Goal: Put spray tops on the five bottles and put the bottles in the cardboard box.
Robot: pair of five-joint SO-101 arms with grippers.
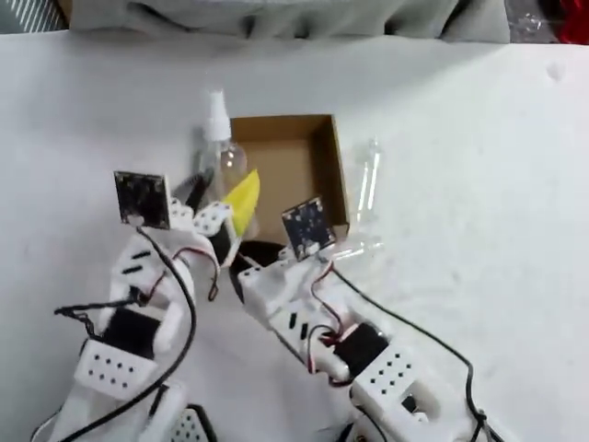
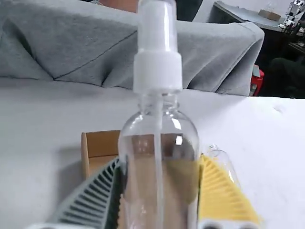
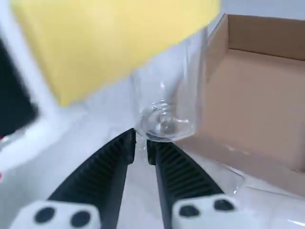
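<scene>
Left pincer clamped on bottle, spray top on; cardboard box just beyond. Right pincer near-shut, empty. Boxing step, seemingly; needs lift over wall.

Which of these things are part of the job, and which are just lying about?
Job:
bottle with spray top, in the left gripper
cardboard box
second clear bottle beside it

Lying about:
grey cloth behind the table
</scene>
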